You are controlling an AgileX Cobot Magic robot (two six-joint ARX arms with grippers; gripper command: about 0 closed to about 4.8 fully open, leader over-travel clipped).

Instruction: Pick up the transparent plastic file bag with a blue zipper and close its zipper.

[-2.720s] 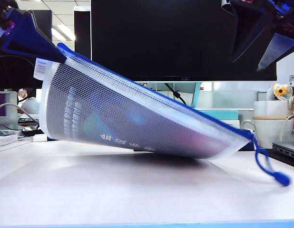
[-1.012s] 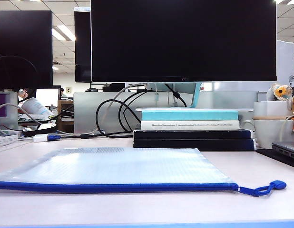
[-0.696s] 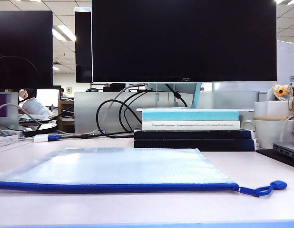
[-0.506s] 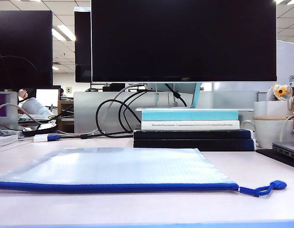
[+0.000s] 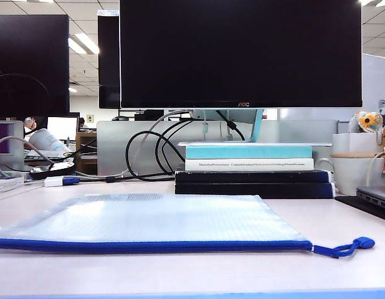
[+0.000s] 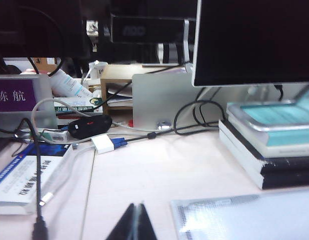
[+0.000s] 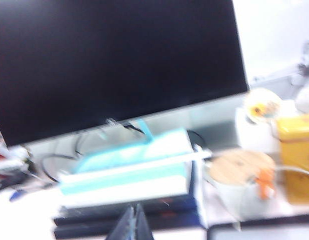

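The left gripper (image 6: 136, 220) has its fingers pressed together on nothing, poised above the white desk (image 6: 159, 170) near a corner of the transparent plastic file bag (image 6: 249, 220). The right gripper (image 7: 133, 222) is likewise closed and empty, facing the stacked books (image 7: 129, 182) under the black monitor (image 7: 114, 60). The bag lies flat on the desk, its blue zipper (image 5: 155, 246) along the near edge, cord pull (image 5: 348, 248) at the right end.

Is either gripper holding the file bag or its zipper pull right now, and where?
Nothing is held. The left gripper and right gripper are both shut and empty; the file bag lies flat on the table.
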